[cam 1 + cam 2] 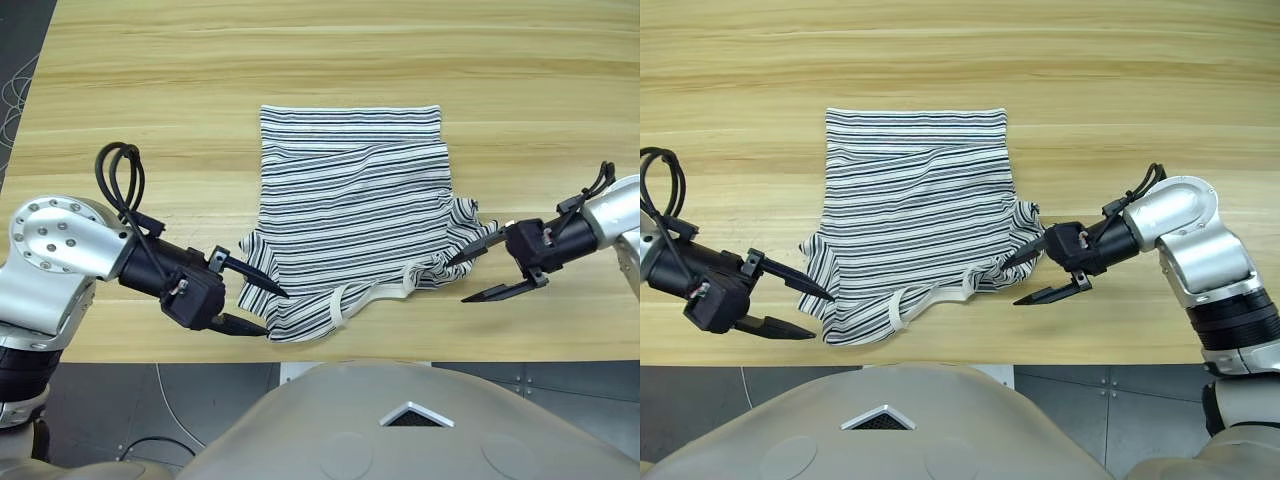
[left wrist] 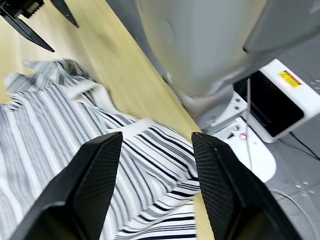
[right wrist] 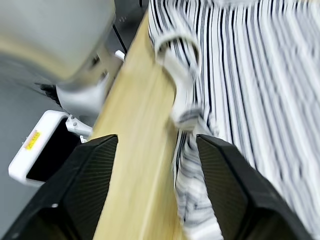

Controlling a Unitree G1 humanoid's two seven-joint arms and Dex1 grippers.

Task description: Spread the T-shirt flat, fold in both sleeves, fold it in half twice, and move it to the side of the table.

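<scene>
T-shirt (image 1: 350, 215), striped: lies midway on counter (image 1: 150, 100), far hem flat, near end bunched close to the near edge, sleeves crumpled. Left end effector (image 1: 272, 313): released, fingers spread at the near left sleeve. Right end effector (image 1: 457, 283): released, just beside the near right sleeve. Risks, as judged: pinching several layers and deepening the bunch; an uneven pull skewing the cloth; dragging it off the near edge.

One black-and-white striped fabric T-shirt (image 1: 350, 210) lies on one light wooden table (image 1: 150, 100). Two black two-fingered grippers flank the T-shirt: one left gripper (image 1: 278, 314) and one right gripper (image 1: 455, 282), four fingers altogether.
</scene>
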